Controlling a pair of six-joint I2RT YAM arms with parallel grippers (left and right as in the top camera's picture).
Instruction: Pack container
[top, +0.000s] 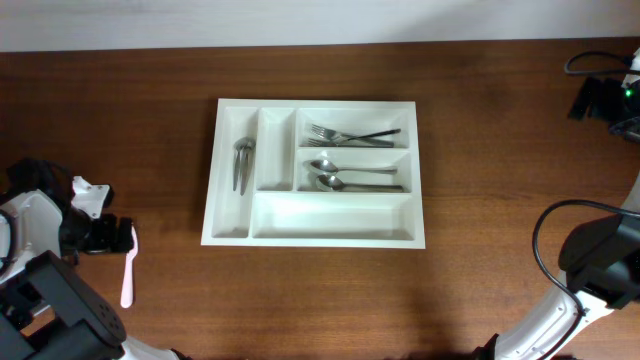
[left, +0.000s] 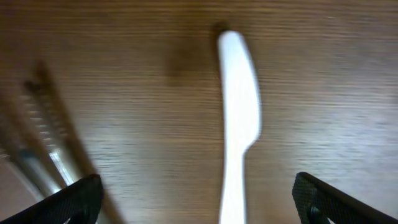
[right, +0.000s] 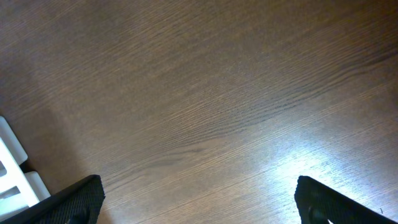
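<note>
Currently left claw (left: 198, 186) released, straddling a pale plastic utensil (left: 239, 118) on the counter (left: 124, 93), 8 o'clock from the container (top: 330, 215). Right claw (right: 199, 183) released too, above the counter.

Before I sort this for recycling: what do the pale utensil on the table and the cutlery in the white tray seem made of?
The pale pink knife-shaped utensil looks like plastic: opaque, matte, one even colour. The grey forks and spoons look like polished metal, probably steel: they glint.
</note>
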